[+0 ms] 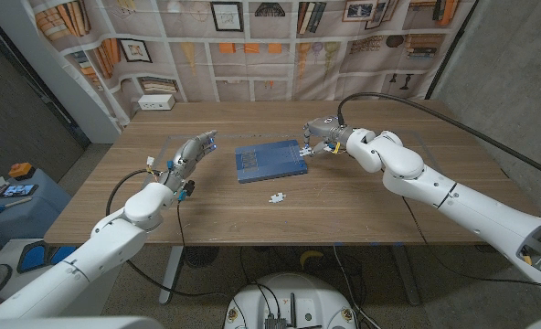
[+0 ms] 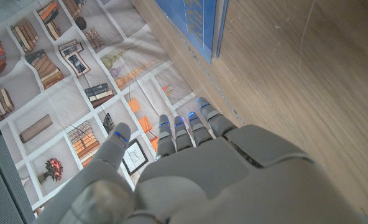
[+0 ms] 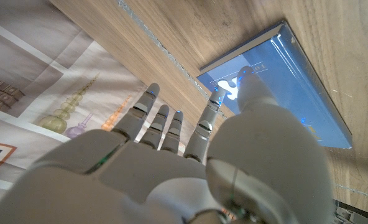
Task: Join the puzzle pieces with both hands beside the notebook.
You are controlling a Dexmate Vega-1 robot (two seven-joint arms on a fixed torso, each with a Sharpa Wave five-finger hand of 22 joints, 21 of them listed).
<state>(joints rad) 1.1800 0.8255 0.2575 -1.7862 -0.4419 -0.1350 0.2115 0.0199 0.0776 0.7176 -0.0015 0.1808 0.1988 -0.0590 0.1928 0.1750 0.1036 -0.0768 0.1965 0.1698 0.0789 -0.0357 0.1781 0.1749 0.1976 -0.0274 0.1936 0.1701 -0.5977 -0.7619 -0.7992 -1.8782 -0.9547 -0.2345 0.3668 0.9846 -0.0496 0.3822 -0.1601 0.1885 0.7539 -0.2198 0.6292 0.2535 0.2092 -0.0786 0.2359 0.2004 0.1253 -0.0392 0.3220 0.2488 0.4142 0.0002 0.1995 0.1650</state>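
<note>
We find one white puzzle piece [image 1: 277, 196] lying loose on the wooden table [image 1: 362, 206], just in front of the blue notebook [image 1: 270, 161] and touching neither hand. In the right wrist view a second white piece [image 3: 232, 86] sits pinched between the thumb and a fingertip of the right hand [image 3: 190, 168], right above the notebook's [image 3: 283, 87] cover; from the head view this piece is small but we can make it out, as the right hand [image 1: 318, 137] hovers at the notebook's right edge.

The left hand [image 1: 194, 153] is to the left of the notebook, well apart from the loose piece. In the left wrist view we see the left hand's [image 2: 196, 168] fingers straight and close together, with nothing in them, and the notebook's [image 2: 199, 28] edge beyond the fingertips.

The table is pale wood with a visible grain. Behind it hangs a printed backdrop [image 1: 252, 46] of bookshelves, frames and vases, whose books and pictures the left wrist view shows more closely. A small white box [image 1: 156, 103] stands at the table's far left edge.
</note>
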